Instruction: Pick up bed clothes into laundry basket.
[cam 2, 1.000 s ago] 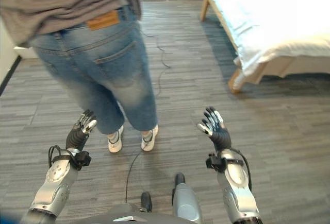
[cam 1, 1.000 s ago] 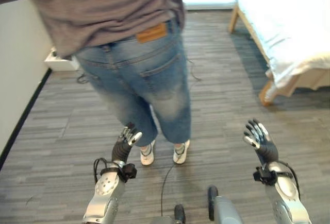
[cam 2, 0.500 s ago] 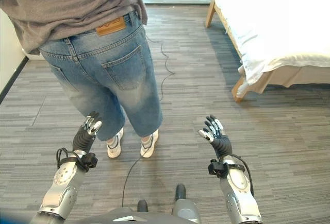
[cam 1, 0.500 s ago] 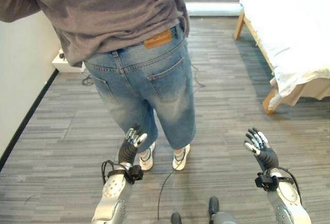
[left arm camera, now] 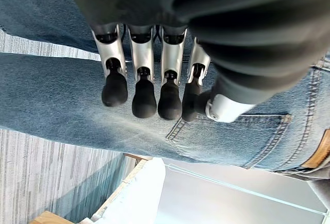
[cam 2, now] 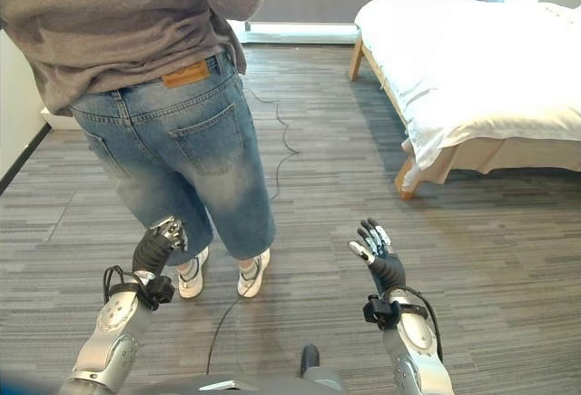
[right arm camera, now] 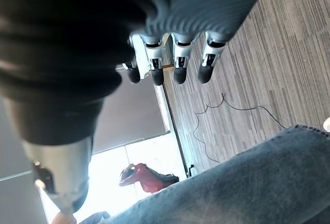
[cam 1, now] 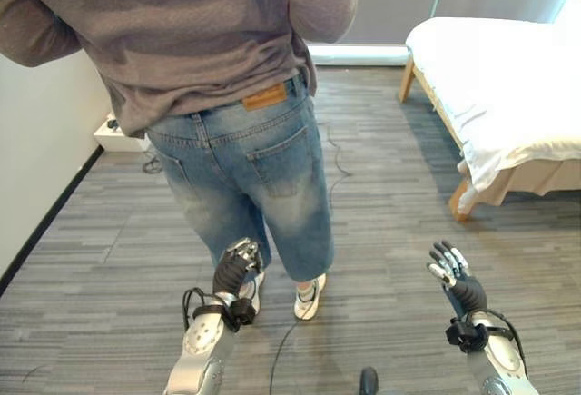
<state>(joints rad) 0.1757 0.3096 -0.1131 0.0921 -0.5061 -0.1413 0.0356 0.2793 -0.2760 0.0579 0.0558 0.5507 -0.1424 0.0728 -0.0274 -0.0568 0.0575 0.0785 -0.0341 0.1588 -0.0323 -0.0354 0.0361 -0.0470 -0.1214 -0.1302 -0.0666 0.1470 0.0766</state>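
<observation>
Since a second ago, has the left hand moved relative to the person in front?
Yes. The left hand has drifted toward the person: earlier it sat beside the nearer shoe, now it overlaps that shoe and the jeans hem, though the camera shifted too.

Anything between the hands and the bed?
For the left hand, yes: a person stands right ahead of it. The right hand has bare floor toward the bed.

person ahead-left, near left hand | bed far right, seemingly against the wall
</observation>
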